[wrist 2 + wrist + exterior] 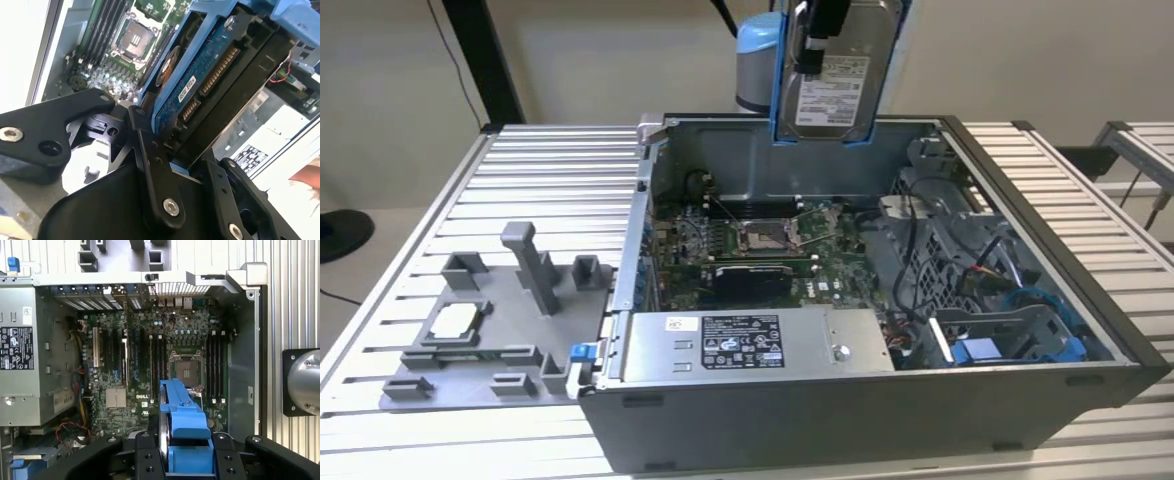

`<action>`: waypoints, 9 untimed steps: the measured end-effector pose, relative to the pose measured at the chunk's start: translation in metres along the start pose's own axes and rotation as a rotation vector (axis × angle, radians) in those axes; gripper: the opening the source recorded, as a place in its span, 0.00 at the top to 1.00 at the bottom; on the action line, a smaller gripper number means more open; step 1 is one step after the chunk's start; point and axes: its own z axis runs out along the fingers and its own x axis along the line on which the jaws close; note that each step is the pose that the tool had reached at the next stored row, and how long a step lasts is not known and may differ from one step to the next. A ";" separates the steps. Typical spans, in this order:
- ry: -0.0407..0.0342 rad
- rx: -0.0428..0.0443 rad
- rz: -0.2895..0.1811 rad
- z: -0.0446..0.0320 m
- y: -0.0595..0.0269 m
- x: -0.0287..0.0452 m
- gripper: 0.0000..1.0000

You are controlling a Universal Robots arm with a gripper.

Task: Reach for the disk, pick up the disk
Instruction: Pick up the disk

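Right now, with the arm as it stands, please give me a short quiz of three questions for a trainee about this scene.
1. True or false: the disk lies flat inside the open computer case.
2. What does the hand hold? A) a cable B) the disk C) nothing
3. Fill in: the disk's side rails are ___.
Key: 1 false, it hangs upright above the case; 2 B; 3 blue.
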 end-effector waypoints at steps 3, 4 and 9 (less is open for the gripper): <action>-0.0001 0.0000 0.000 -0.0002 -0.0070 -0.0004 1.00; -0.0001 0.0001 0.000 -0.0003 -0.0094 -0.0005 1.00; 0.0001 0.0000 0.000 -0.0007 -0.0209 -0.0012 1.00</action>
